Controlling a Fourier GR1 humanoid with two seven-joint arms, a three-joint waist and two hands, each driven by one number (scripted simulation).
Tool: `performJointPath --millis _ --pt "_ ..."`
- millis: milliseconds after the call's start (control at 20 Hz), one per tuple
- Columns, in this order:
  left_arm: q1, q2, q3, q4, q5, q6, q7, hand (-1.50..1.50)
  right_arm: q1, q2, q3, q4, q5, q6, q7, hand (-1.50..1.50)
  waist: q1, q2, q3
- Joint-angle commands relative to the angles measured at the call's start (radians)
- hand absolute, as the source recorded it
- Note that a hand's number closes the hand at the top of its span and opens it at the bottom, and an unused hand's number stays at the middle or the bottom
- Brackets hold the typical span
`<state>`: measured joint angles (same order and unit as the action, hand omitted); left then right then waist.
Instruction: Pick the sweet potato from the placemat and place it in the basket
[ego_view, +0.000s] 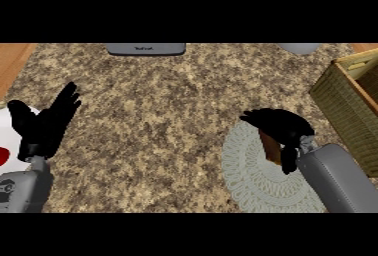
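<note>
- So, right hand (284, 125) is open over the sweet potato (270, 148) on the placemat (251, 180); its long axis runs roughly near-to-far.
- Basket (343, 100) lies just right of this hand.
- Left hand (46, 125) is open, resting at far left.

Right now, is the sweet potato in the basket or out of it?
Out. The right hand is open over the sweet potato on the placemat; the basket stands apart.

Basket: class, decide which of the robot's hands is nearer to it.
Right. The right hand, open over the sweet potato at the placemat, is just left of the basket. The left hand rests open at the view's far left.
</note>
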<state>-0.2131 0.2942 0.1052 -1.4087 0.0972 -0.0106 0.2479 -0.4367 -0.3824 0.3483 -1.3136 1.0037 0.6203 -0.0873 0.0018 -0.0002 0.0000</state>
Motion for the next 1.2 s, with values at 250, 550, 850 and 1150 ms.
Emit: performJointPath --millis 250,550,850,1150 --pt "-0.025 -0.020 0.026 0.054 -0.025 -0.025 -0.032 0.00 0.031 0.011 -0.020 0.024 0.130 -0.046 -0.057 -1.50 -0.001 0.000 0.000" --pt "0.032 -0.032 0.009 -0.084 -0.042 0.014 0.040 0.00 0.068 0.033 0.088 0.061 0.239 -0.126 -0.066 1.50 0.004 -0.001 0.000" --pt "-0.066 -0.025 0.035 0.098 -0.048 -0.018 -0.036 0.00 -0.012 0.054 0.062 0.176 0.262 -0.119 -0.130 1.50 0.000 0.003 0.000" --pt "-0.010 -0.020 0.046 0.026 -0.023 -0.028 -0.024 0.00 -0.074 0.276 -0.311 0.164 0.153 -0.183 0.351 1.50 -0.027 -0.001 0.003"
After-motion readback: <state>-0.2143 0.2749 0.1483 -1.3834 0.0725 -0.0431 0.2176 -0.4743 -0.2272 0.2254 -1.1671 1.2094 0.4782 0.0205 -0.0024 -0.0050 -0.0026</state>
